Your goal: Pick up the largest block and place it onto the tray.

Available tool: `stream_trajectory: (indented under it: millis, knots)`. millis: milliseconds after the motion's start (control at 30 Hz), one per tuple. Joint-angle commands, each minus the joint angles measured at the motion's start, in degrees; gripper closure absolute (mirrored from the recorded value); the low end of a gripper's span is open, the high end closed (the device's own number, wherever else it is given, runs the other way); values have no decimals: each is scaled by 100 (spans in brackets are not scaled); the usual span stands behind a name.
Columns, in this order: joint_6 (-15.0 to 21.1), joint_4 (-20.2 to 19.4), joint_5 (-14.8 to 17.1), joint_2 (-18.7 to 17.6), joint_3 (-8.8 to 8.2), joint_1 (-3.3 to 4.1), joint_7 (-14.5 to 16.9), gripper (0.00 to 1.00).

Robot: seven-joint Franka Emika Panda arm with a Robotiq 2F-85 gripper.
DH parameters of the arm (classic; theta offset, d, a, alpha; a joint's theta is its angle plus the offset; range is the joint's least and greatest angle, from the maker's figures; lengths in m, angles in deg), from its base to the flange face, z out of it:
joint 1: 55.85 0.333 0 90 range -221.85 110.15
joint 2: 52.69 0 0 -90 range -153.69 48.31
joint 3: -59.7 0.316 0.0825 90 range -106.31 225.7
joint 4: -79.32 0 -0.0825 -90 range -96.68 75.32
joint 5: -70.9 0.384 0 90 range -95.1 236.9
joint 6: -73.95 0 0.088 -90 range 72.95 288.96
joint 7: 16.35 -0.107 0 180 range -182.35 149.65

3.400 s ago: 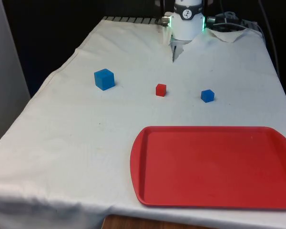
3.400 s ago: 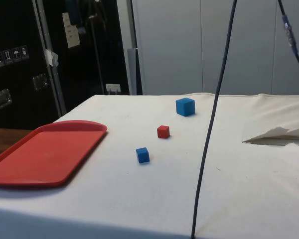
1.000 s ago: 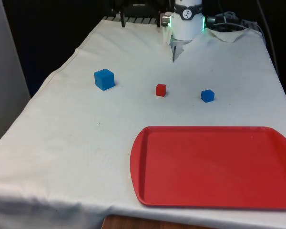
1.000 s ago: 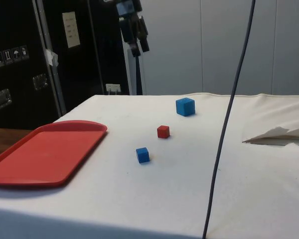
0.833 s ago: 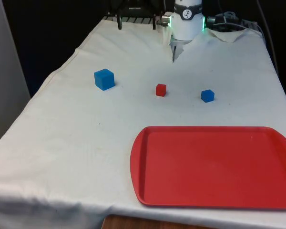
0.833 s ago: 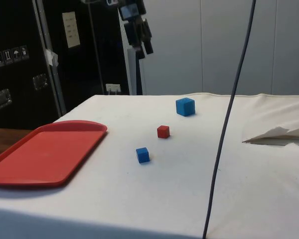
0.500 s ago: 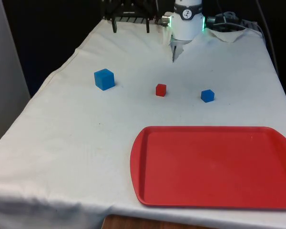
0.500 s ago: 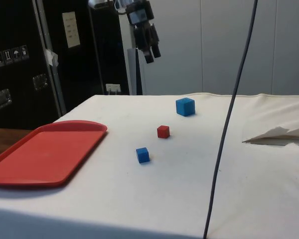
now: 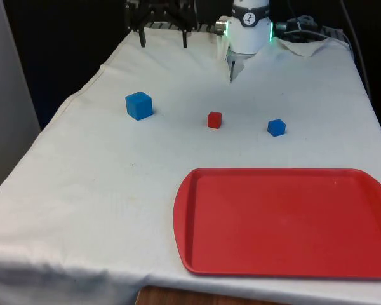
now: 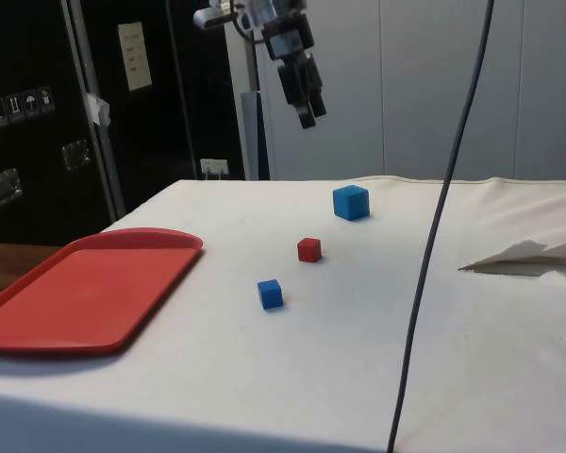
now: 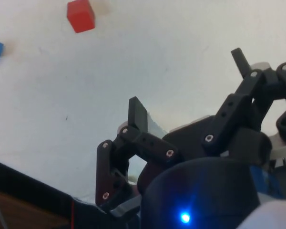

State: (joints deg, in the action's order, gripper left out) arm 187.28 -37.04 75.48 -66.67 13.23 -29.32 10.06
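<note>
Having swung down toward the large blue block (image 9: 139, 105), the gripper (image 9: 163, 35) hangs spread above and beyond it, poised for descent, tray (image 9: 286, 222) distant.

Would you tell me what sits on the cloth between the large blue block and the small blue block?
The red block sits between the large blue block and the small blue block, apart from both, with bare white cloth either side. The front view shows it best.

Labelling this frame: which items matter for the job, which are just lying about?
Job:
large blue block
red tray
pincer, open, up in the air, apart from the large blue block

Lying about:
small red block
small blue block
white cloth
</note>
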Motion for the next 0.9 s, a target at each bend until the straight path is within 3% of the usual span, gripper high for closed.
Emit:
stream_trajectory:
  millis: [0,233,267,333,533,567,833,867]
  knots:
    - [229,-155,-74,86,-46,11,11,0]
    - [716,-493,-52,195,-120,-17,115,0]
    - [573,-418,0,126,-92,-34,120,0]
    - [911,-630,-40,241,-138,-29,149,0]
    - [1295,-882,-23,344,-166,-69,218,0]
    - [1175,-819,0,286,-149,-74,206,0]
    - [1925,-1306,-6,481,-252,-126,367,0]
    - [1828,-1261,6,430,-241,-120,350,0]
